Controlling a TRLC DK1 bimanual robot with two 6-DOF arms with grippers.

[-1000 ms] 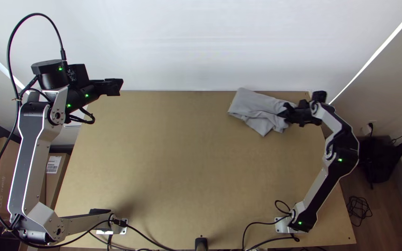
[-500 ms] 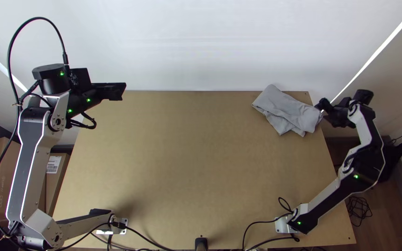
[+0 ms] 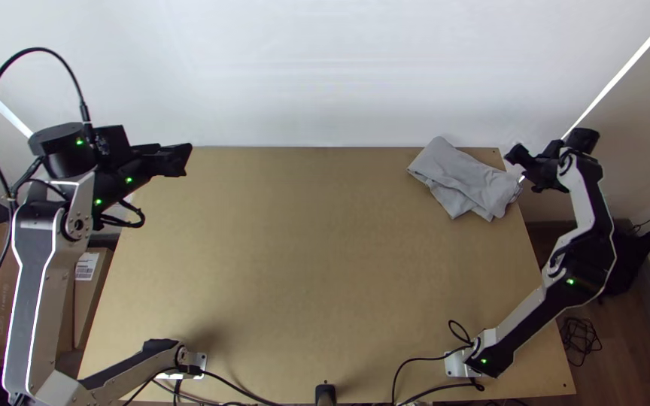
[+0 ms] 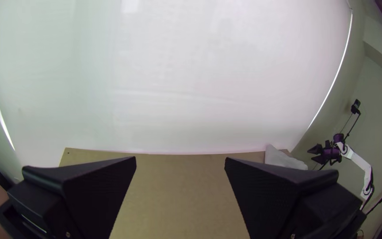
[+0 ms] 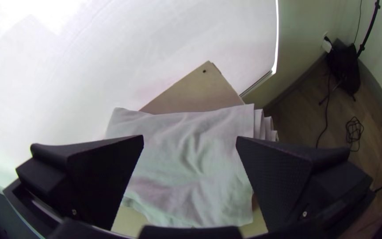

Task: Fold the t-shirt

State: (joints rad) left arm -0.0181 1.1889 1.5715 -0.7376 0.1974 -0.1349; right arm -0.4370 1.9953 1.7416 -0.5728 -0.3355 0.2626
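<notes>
T-shirt (image 3: 462,180) sits farther right now, and the right gripper (image 3: 523,168) is off it.
Grey and folded into layers, it lies near the worktop's (image 3: 310,271) far right corner, reaching the right edge; the right gripper, wide apart and holding nothing, is just beyond that edge, while the left gripper (image 3: 187,159), also wide and bare, is by the far left corner.

Left arm (image 3: 35,274) bent, left hand (image 3: 180,159) spread wide, right arm (image 3: 584,259) bent, right hand (image 3: 523,170) spread wide

The t-shirt (image 3: 462,182) lies on the table (image 3: 302,271), near its far right corner.
</notes>
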